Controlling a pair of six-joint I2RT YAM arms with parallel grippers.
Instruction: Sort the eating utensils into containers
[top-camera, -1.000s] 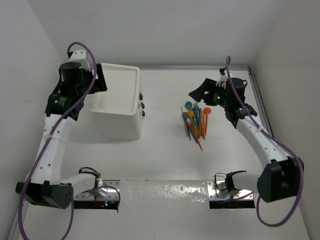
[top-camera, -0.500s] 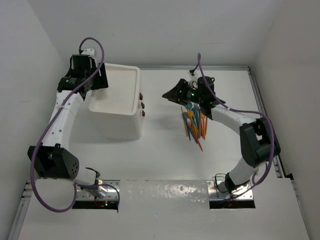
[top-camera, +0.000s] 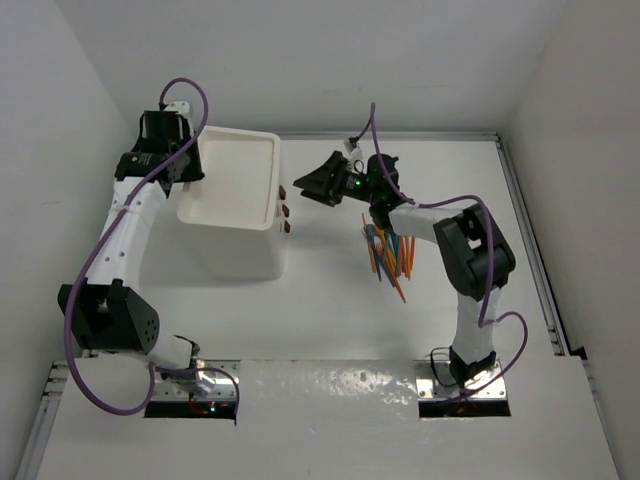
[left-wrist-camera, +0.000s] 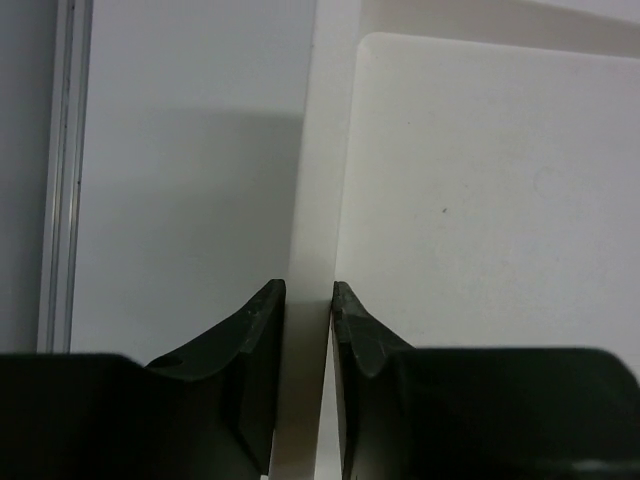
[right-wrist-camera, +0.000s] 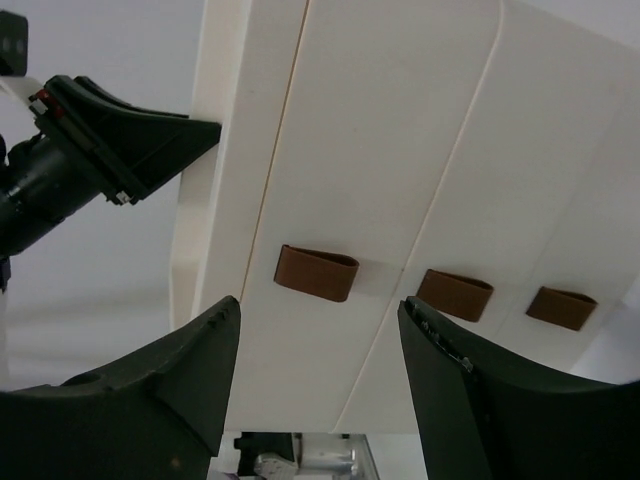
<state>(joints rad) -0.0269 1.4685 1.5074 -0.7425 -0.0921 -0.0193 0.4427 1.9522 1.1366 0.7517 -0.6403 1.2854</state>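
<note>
Jaws spread, the right gripper was aimed at the top knob at nine o'clock; the drawer unit was clamped by the left gripper.

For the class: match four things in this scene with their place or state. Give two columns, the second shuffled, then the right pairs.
Column 1
1. left gripper
2. right gripper
3. eating utensils
4. knobs

Column 2
a. heaped on the table
b. open, facing the drawers
c. brown, on the fronts of the drawers
d. clamped on the top rim of the drawer unit

Pairs: 1-d, 2-b, 3-a, 4-c
</note>
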